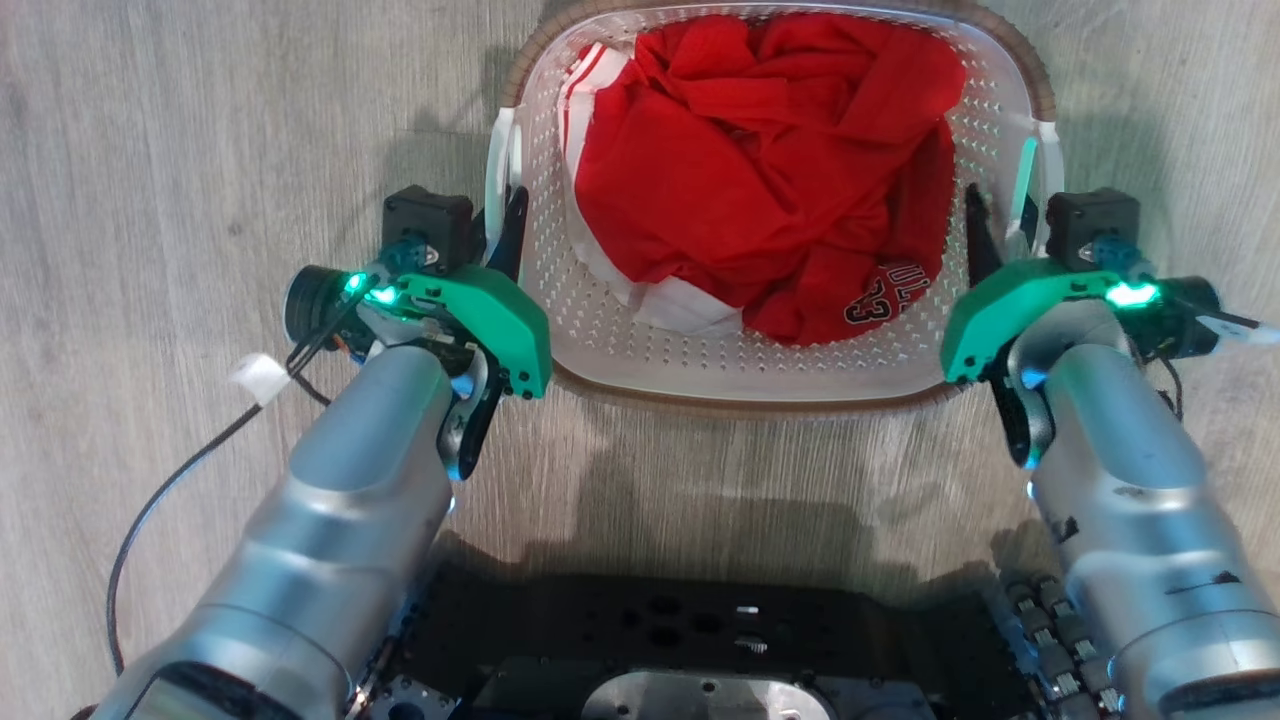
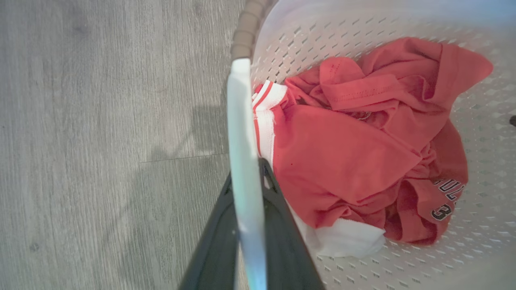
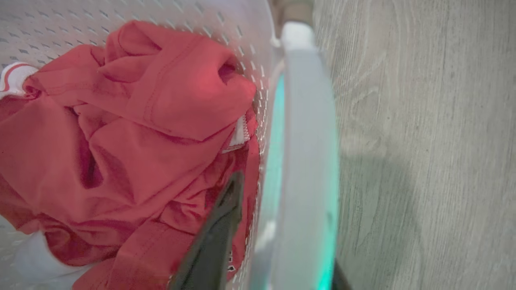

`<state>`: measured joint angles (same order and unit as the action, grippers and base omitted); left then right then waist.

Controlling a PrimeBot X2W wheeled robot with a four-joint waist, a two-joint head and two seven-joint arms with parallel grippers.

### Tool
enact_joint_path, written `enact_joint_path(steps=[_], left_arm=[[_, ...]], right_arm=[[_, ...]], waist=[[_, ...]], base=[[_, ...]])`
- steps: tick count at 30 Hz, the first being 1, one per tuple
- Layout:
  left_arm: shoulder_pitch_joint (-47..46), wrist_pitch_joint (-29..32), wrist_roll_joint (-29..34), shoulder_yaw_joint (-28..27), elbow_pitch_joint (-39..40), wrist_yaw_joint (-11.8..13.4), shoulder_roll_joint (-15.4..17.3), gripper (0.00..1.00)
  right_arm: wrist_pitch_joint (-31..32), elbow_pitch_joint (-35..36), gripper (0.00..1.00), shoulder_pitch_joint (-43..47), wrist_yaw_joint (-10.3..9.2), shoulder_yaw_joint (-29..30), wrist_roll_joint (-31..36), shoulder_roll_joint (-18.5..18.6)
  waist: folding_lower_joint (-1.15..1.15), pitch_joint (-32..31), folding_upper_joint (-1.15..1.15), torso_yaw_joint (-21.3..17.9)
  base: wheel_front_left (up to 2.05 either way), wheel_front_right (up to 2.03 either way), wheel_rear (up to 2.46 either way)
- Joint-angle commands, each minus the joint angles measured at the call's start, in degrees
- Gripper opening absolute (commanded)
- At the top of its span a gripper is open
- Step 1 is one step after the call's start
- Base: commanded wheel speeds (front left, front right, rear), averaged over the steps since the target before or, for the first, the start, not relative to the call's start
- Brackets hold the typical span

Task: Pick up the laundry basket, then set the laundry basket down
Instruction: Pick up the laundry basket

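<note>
Head view: bright, even, diffuse light. The grey floor [image 1: 150,150] reads clearly, with soft arm shadows falling toward the robot's base. The green wrist lamps [image 1: 1130,294] clip to white (small glare spots). Left wrist view: the laundry basket [image 2: 483,257] is fairly sharp, but its handle [image 2: 244,141], close to the lens, is blurred; a faint shadow lies on the floor at left. Right wrist view: soft overall, handle tinted green, dark finger [image 3: 217,237] out of focus.

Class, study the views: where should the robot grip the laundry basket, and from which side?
By its two white side handles, one per arm, probably coming from above with a finger either side of each. They sit opposite on the laundry basket, so the lift balances.
</note>
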<state>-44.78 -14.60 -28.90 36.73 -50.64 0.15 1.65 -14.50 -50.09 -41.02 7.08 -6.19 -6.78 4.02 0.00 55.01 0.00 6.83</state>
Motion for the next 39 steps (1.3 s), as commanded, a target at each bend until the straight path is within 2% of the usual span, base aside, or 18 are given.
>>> enact_joint_path(steps=[1,4,5,23,32,39], left_arm=[[0.7,-0.4,-0.3,-0.1,0.6,0.5,1.2,0.0],[0.6,-0.4,-0.7,0.5,0.6,0.6,1.2,0.0],[0.5,-0.4,-0.8,0.6,0.6,0.7,1.2,0.0],[1.7,-0.4,-1.2,1.3,-1.1,1.0,1.2,0.0],[4.1,-0.4,-1.1,1.4,-3.5,0.7,1.2,0.0],[6.4,-0.4,-2.5,2.5,-6.5,0.1,1.2,0.0]], right_arm=[[-0.5,0.3,0.35,1.8,0.41,-1.1,0.5,-1.1],[-0.5,-0.1,0.05,1.6,0.41,-0.9,0.6,-1.1],[-0.5,-0.2,0.0,1.5,0.41,-0.9,0.6,-1.1],[-0.5,-4.4,0.0,1.6,0.41,-3.5,-2.9,-1.1],[-0.5,-10.1,0.0,2.1,0.41,-6.8,-7.1,-1.1],[-0.4,-15.6,0.0,2.8,0.41,-12.4,-13.1,-1.1]], waist=[[0.0,0.0,0.0,0.0],[0.0,-0.1,0.0,0.1],[0.0,-0.1,0.0,0.1],[0.0,-4.0,0.0,-0.7],[0.0,-9.3,0.0,-1.8],[0.0,-15.4,0.0,-2.7]], base=[[0.0,0.0,0.0],[0.0,0.0,0.0],[0.0,0.0,0.0],[0.0,0.0,0.0],[0.0,0.0,0.0],[0.0,0.0,0.0]])
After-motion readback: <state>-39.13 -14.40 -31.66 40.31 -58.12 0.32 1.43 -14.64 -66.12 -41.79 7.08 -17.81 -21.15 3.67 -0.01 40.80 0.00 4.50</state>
